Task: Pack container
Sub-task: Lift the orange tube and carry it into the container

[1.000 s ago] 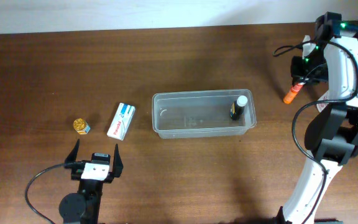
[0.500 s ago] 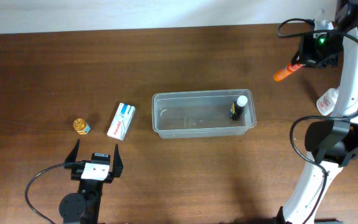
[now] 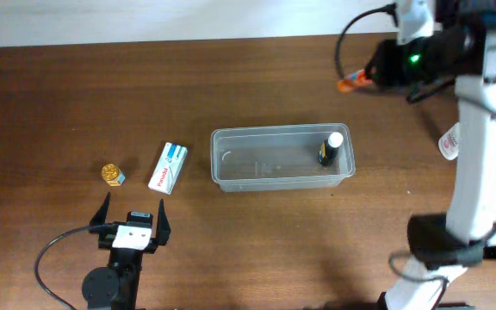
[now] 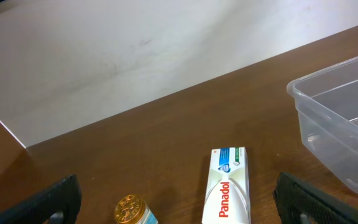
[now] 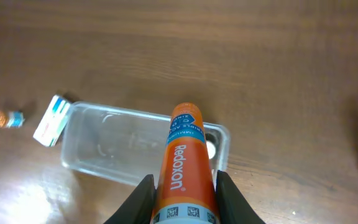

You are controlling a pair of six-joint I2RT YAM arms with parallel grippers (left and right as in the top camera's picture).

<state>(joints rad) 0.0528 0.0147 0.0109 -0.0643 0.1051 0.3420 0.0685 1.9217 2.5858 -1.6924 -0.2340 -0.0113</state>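
Currently right claw (image 5: 184, 194) grips one orange tube (image 5: 182, 149); left claw (image 3: 133, 215) wide; one container (image 3: 231, 164).

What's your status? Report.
Left pincer open, low. Right pincer shut on Redoxon tube, aloft. Container holds one small bottle; nothing in the way.

Dark brown wooden table (image 3: 58, 95), seen from overhead. Lying directly on it: near the centre, a clear rectangular container (image 3: 220, 172); to its left and apart from it, a white Panadol box (image 3: 168, 167) lying flat; farther left, a small gold-topped jar (image 3: 113, 175); near the right edge, a small white-and-pink item (image 3: 449, 143), partly hidden.
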